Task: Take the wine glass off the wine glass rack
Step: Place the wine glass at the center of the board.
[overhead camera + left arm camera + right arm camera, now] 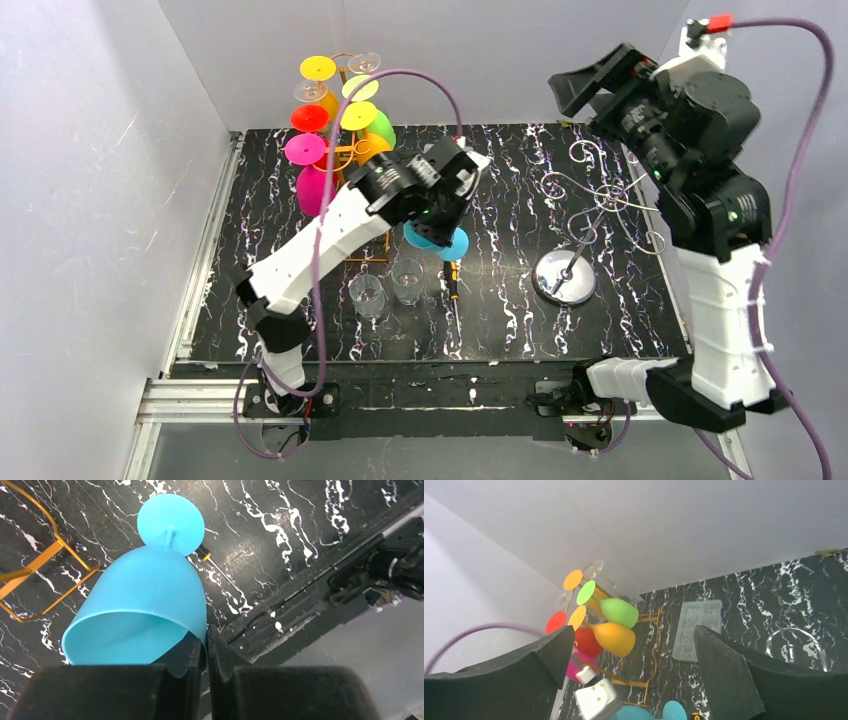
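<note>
My left gripper (436, 222) is shut on the rim of a blue wine glass (145, 600), one finger inside the bowl and one outside. The glass (438, 241) hangs free of the gold rack (352, 150), above the table to the rack's right. The rack still carries pink, red, yellow, orange and green glasses (611, 625) and some clear ones. My right gripper (634, 645) is open and empty, raised high at the back right (590, 88).
Two clear tumblers (388, 288) stand on the black marbled table in front of the blue glass. A screwdriver (452, 280) lies beside them. An empty silver wire rack (585, 215) with a round base stands at the right. A clear plastic box (696, 627) lies by the back wall.
</note>
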Motion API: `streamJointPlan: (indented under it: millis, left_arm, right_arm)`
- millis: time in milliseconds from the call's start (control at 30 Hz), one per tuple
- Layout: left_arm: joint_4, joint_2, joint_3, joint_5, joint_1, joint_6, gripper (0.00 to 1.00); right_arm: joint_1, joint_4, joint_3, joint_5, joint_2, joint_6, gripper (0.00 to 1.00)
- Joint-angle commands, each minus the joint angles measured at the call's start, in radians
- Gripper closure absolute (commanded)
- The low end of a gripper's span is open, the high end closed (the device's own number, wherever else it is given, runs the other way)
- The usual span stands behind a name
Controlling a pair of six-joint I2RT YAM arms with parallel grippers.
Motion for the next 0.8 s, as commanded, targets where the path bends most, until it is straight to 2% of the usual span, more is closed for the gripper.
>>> streamJointPlan:
  millis: [0, 433, 767]
  left_arm:
    - [-0.037, 0.095, 0.105, -0.056, 0.039, 0.058, 1.0]
    - [0.002, 0.402, 0.292, -0.038, 0.081, 0.104, 1.0]
    - [0.029, 0.489, 0.32, -0.025, 0.091, 0.103, 1.0]
  right_arm:
    - [-0.001, 0.124, -0.066, 0.104, -0.121, -0.003, 0.02]
    - [-0.001, 0.17, -0.124, 0.166, -0.21, -0.024, 0.01]
    - [-0.001, 0.172, -0.148, 0.15, -0.215, -0.019, 0.02]
